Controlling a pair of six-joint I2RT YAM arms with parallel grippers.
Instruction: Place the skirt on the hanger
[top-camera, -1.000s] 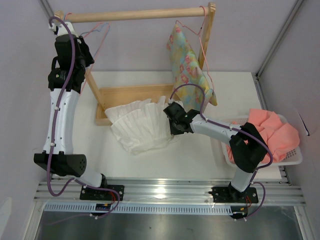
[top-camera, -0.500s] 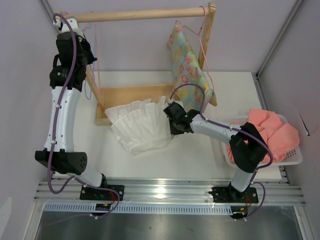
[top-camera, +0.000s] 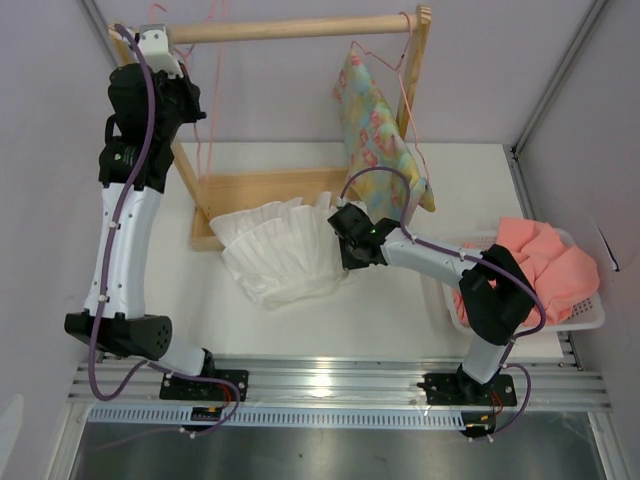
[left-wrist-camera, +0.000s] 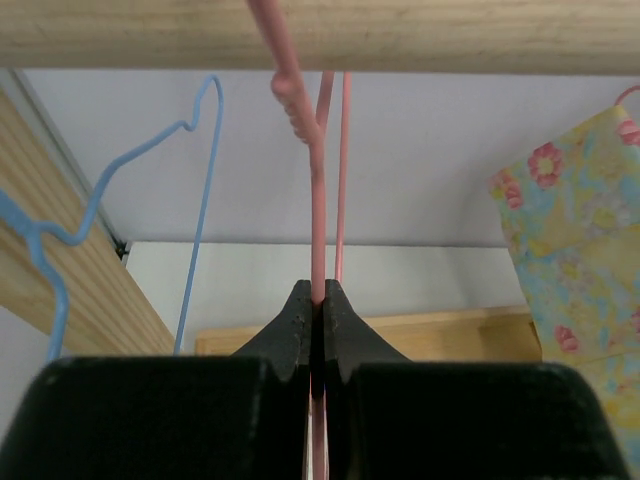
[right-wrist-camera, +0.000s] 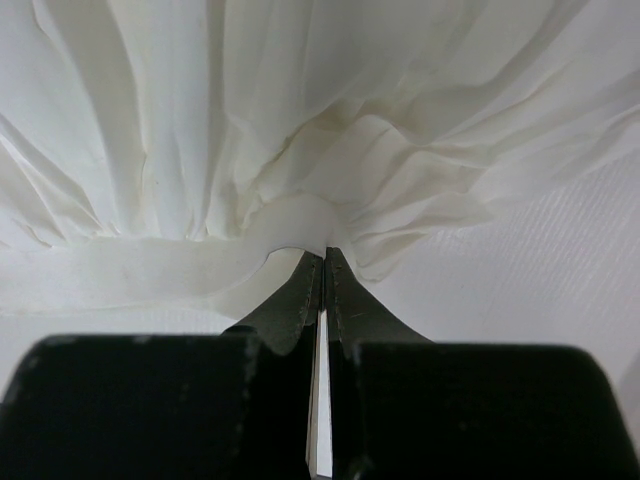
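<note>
Left hand (left-wrist-camera: 318, 292): jaws pressed together on the pink wire hanger (left-wrist-camera: 318, 190), just below its twisted neck. The hook runs up across the wooden rail (left-wrist-camera: 450, 35). Only the left wrist view shows this pinch, and a light blue hanger (left-wrist-camera: 200, 190) hanging beside it.

Right hand (right-wrist-camera: 323, 258): clamped on the white pleated skirt (right-wrist-camera: 200, 120) at its waistband, seen from my right wrist and from the top.

The top view alone places the skirt spread on the white surface (top-camera: 400, 310), against the rack's wooden base (top-camera: 260, 188) and well apart from the pink hanger.
</note>
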